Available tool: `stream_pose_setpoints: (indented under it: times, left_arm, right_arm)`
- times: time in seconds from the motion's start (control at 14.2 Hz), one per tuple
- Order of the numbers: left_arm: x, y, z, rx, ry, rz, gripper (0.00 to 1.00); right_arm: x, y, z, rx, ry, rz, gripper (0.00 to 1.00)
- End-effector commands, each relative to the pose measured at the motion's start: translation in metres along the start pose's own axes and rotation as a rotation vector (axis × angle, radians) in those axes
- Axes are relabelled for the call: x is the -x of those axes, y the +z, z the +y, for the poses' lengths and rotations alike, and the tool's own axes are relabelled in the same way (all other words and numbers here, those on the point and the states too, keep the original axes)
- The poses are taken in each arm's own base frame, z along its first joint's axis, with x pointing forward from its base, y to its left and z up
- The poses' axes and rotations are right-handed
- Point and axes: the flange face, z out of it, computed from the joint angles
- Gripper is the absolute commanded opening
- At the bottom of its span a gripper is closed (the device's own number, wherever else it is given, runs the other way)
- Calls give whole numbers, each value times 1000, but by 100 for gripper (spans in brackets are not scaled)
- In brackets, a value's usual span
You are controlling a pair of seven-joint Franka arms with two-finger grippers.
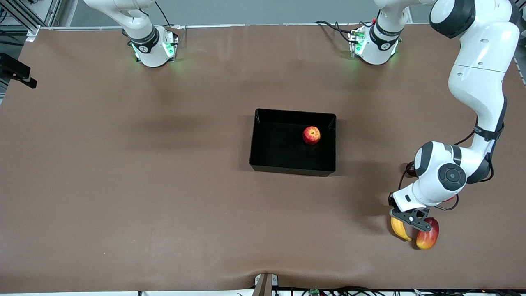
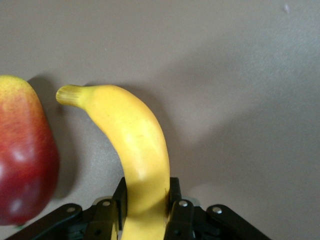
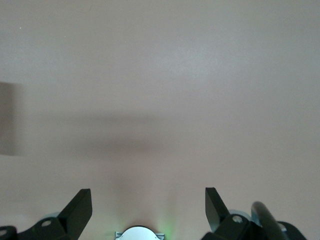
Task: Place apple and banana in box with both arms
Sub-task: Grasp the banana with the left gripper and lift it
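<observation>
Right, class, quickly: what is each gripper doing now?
Left gripper: shut on the banana, beside the mango-like fruit.
Right gripper: open, holding nothing, waiting.

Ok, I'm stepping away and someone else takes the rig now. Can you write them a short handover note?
Left gripper: jaws shut on the curved yellow banana, at the table's left-arm end, beside a red-and-yellow mango-like fruit.
Right gripper: jaws open, holding nothing; that arm waits above bare table.
Done: the small streaky red apple lies in the shallow black plastic box mid-table.
Left: lift the banana, carry it to the box, release.
</observation>
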Motion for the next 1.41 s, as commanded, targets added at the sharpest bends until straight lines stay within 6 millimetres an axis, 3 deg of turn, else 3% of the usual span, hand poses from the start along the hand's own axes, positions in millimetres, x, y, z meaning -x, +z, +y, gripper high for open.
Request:
stream_pose_setpoints:
  times: [0.0, 0.42, 0.71, 1.13, 1.34]
  left_arm:
    - [-15, -39, 10, -40, 41, 13, 0]
    - [-44, -115, 61, -9, 38, 9, 0]
    - [-58, -156, 117, 30, -105, -16, 0]
    - [-72, -193, 245, 107, -318, -82, 0]
    - [-55, -200, 308, 100, -369, -137, 0]
  right_arm:
    - [6, -2, 4, 5, 14, -3, 100]
    - [7, -2, 7, 4, 22, -4, 100]
    - [7, -2, 7, 2, 22, -5, 100]
    - [7, -1, 10, 1, 26, -8, 100]
    - [8, -1, 13, 1, 32, -10, 100]
